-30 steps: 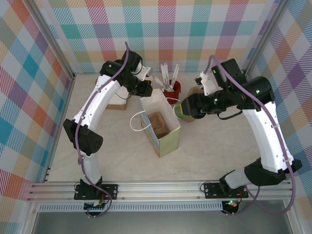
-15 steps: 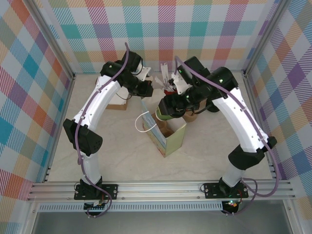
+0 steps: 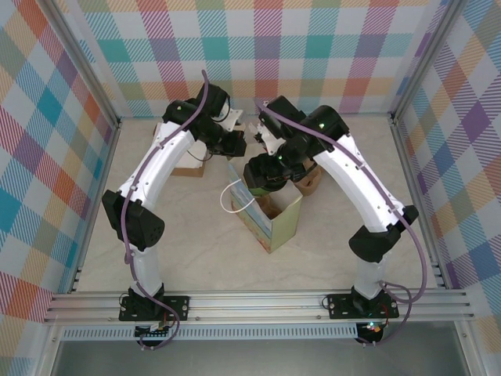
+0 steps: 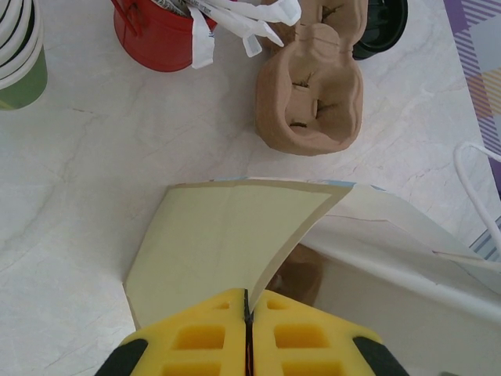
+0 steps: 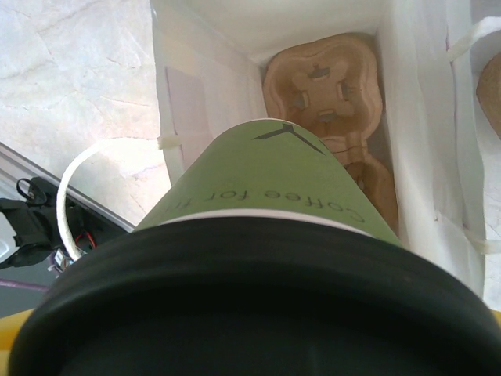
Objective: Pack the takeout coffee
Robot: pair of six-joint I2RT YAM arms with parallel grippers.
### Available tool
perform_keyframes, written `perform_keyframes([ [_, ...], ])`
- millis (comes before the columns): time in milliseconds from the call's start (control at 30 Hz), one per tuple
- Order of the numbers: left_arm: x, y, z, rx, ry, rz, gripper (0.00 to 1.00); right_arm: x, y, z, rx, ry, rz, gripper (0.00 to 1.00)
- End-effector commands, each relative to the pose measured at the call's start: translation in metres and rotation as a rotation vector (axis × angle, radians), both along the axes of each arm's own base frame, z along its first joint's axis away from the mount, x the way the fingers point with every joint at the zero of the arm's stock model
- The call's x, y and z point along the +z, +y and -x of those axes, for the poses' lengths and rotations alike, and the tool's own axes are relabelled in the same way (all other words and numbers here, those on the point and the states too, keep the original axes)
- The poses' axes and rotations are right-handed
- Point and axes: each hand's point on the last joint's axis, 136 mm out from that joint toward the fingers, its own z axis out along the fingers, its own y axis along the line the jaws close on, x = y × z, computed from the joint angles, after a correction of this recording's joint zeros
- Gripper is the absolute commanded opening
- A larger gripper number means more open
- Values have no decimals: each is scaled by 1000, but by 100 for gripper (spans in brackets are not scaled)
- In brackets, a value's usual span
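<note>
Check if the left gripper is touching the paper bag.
Touching: the left wrist view shows the left gripper clamping the paper bag at its rim.

The takeout coffee cup (image 5: 266, 176) reads "Coffee for", upside down.

Overhead view looks down from afar; 2 wrist views closely share the bag (image 4: 219, 235).

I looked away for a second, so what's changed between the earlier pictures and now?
The right arm swung left, carrying the takeout coffee from beside the paper bag to above its open mouth, over the cup carrier inside. The left fingers kept pinching the bag's edge; the bag barely moved.
</note>
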Motion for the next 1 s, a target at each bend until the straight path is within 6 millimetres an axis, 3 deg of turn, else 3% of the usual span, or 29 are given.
perform_keyframes([
  [0, 15, -2, 7, -14, -31, 29, 8, -14, -28, 25, 19, 103, 142, 86],
  [367, 6, 0, 6, -22, -24, 4, 8, -32, -46, 31, 51, 135, 222, 86],
  [967, -3, -1, 2, -20, -9, -10, 8, -54, -58, 35, 91, 191, 296, 85],
])
